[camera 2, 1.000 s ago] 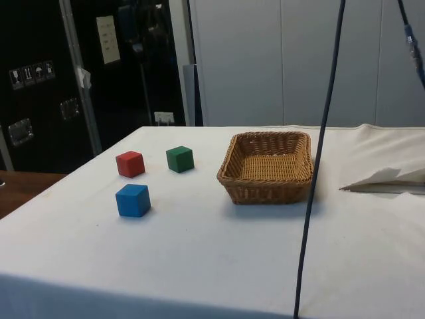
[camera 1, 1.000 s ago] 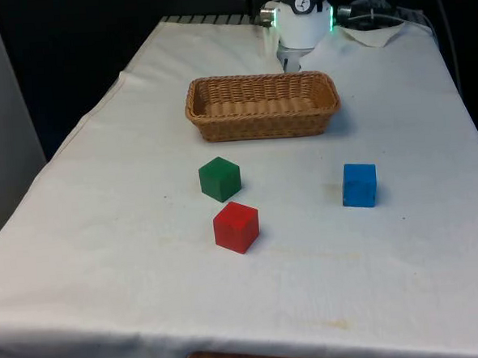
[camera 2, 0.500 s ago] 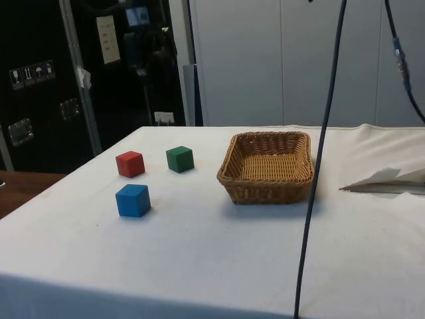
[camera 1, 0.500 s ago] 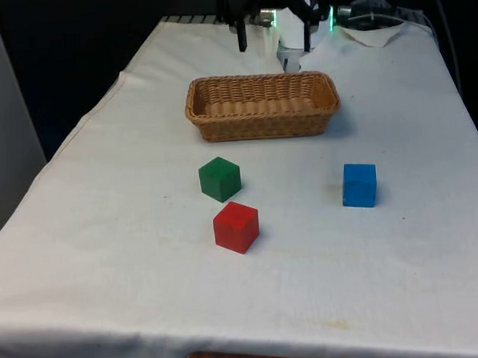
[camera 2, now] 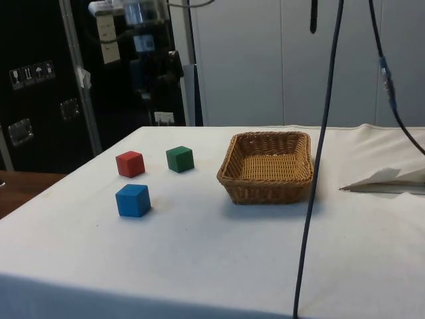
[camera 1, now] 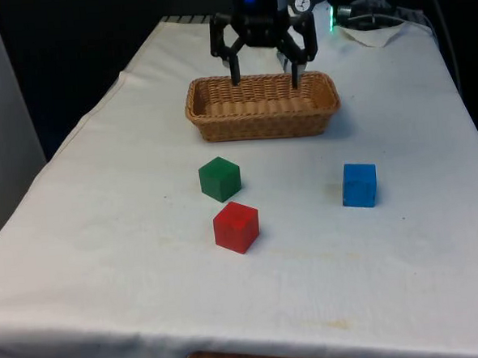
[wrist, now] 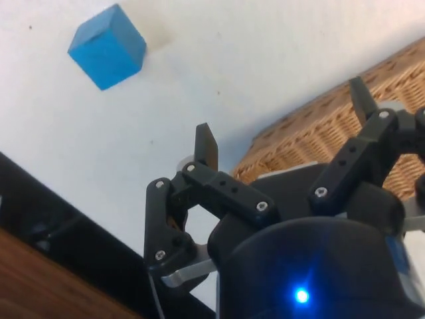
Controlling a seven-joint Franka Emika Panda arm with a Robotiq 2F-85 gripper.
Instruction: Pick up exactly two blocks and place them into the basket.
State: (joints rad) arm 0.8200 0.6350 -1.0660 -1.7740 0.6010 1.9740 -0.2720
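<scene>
**Approach stage: no block yet taken**

The gripper (camera 1: 263, 76) is seen spread wide and empty above the basket (camera 1: 262, 122). The green block (camera 1: 219, 178), red block (camera 1: 236, 226) and blue block (camera 1: 359, 184) are found on the cloth, near the basket. A descent onto one block is judged the next requirement.

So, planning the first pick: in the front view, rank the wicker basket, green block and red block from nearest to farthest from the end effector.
1. Wicker basket, right under the end effector.
2. Green block, on the cloth past the basket.
3. Red block, past the green one.
</scene>
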